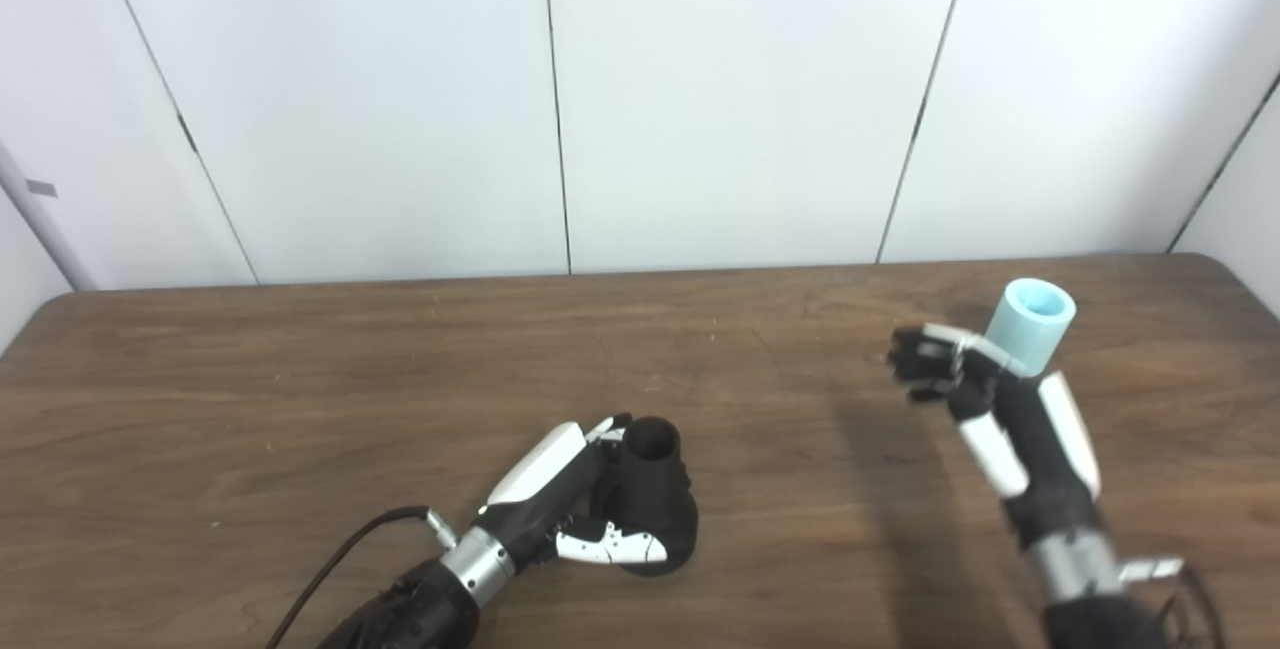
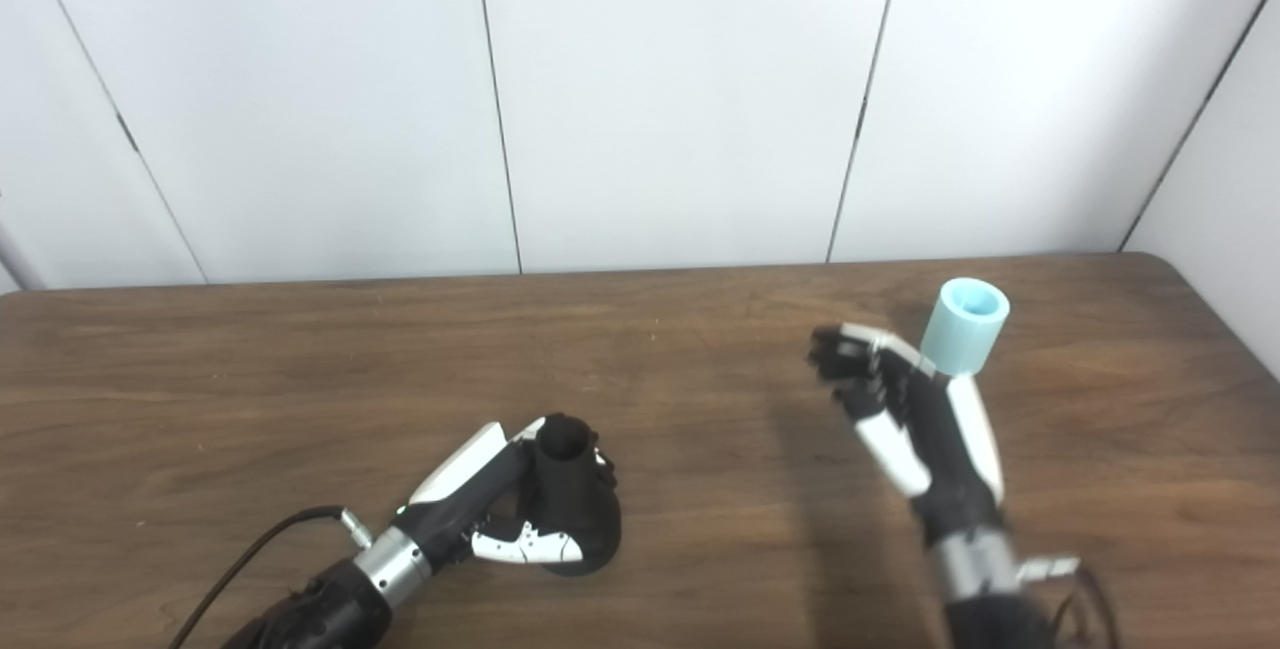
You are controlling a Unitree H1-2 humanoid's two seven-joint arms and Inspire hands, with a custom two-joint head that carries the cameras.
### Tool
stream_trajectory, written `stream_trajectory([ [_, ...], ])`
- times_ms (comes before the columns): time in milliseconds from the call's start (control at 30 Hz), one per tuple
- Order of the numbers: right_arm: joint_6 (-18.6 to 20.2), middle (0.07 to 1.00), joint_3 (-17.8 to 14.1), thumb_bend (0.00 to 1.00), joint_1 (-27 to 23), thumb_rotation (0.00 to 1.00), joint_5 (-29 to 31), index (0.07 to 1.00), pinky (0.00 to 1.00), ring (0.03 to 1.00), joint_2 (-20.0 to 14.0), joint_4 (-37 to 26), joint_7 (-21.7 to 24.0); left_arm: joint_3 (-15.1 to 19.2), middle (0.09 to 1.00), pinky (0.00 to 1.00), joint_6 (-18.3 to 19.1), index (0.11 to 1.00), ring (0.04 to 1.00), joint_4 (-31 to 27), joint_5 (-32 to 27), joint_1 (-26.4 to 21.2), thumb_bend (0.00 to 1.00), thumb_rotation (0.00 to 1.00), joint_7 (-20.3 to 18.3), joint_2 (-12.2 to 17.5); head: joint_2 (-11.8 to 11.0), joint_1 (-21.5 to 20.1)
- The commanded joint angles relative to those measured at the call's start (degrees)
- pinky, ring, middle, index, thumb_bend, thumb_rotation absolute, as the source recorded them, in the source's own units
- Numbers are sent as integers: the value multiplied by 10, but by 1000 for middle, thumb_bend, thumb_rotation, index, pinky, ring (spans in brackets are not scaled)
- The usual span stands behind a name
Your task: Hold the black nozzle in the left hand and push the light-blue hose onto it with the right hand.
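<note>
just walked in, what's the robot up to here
The left robot hand is wrapped around a black nozzle resting on the wooden table, its opening facing up. The right robot hand is not holding the light-blue hose, which stands on the table off to the right. The two parts are still apart, not yet joined.

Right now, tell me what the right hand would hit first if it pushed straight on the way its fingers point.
Likely nothing: the right hand, not holding the light-blue hose piece, points up and away toward the far edge of the brown wooden table. The black nozzle lies off to its left. Depth is uncertain.
</note>
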Motion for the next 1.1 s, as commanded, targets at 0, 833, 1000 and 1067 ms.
stream_trajectory([
  [0,-35,683,-15,722,-45,1000,-28,707,636,686,-51,18,3,-30,710,961,29,382,846,48,33,45,398,448,-42,2,-1,0],
  [833,56,808,42,934,-255,486,-267,774,784,809,-205,271,28,-25,707,962,16,378,846,63,34,46,402,454,-35,1,-4,0],
  [1000,37,817,58,938,-266,479,-267,780,802,815,-209,310,16,-25,707,954,20,381,844,55,33,49,401,452,-37,2,-2,0],
  [1067,45,829,65,940,-273,480,-267,788,806,820,-212,323,30,-25,707,954,20,381,844,53,34,50,401,452,-37,2,-2,0],
])
